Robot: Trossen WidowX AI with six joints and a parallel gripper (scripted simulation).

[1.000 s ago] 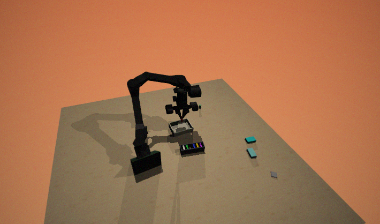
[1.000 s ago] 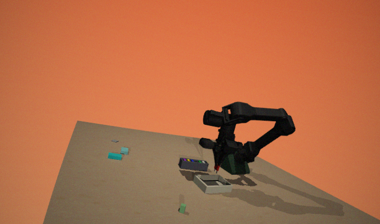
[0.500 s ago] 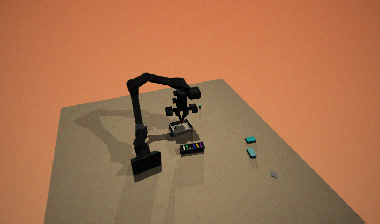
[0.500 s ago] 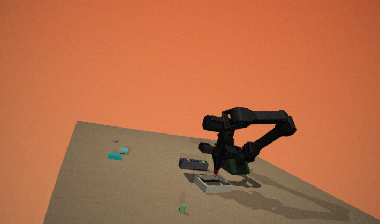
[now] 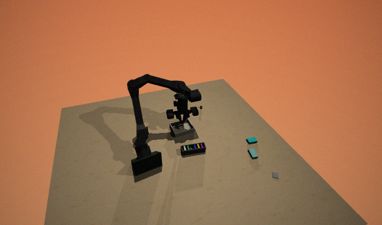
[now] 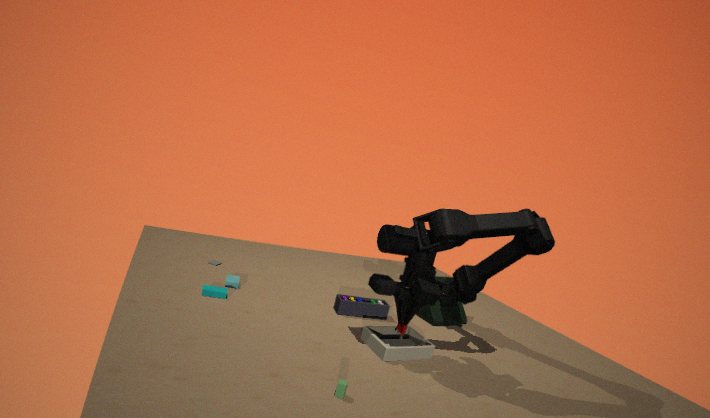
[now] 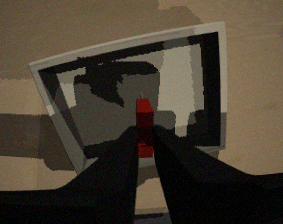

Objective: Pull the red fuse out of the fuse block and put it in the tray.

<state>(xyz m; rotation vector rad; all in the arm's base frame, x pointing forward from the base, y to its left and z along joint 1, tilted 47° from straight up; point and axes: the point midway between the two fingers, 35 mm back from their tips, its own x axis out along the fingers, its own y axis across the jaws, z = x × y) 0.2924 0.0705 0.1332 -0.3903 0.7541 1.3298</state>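
Note:
The red fuse (image 5: 182, 124) (image 6: 401, 329) (image 7: 145, 119) is upright between the fingertips of my gripper (image 5: 182, 122) (image 6: 400, 325) (image 7: 144, 132), which is shut on it. The fuse is within the outline of the grey tray (image 5: 184, 133) (image 6: 409, 354) (image 7: 223, 75), low at its opening; whether its lower end touches the tray floor I cannot tell. The fuse block (image 5: 192, 152) (image 6: 360, 307) stands apart from the tray, with an empty slot between its green fuse (image 5: 188, 147) and blue fuse (image 5: 195, 146). White, yellow and purple fuses also sit in it.
A teal block (image 5: 251, 140) (image 6: 214, 291), a paler teal block (image 5: 253, 153) (image 6: 232, 281) and a flat grey piece (image 5: 275, 175) (image 6: 215, 263) lie away from the tray. A small green block (image 5: 200, 106) (image 6: 340, 389) stands beyond the tray, on the side away from the fuse block.

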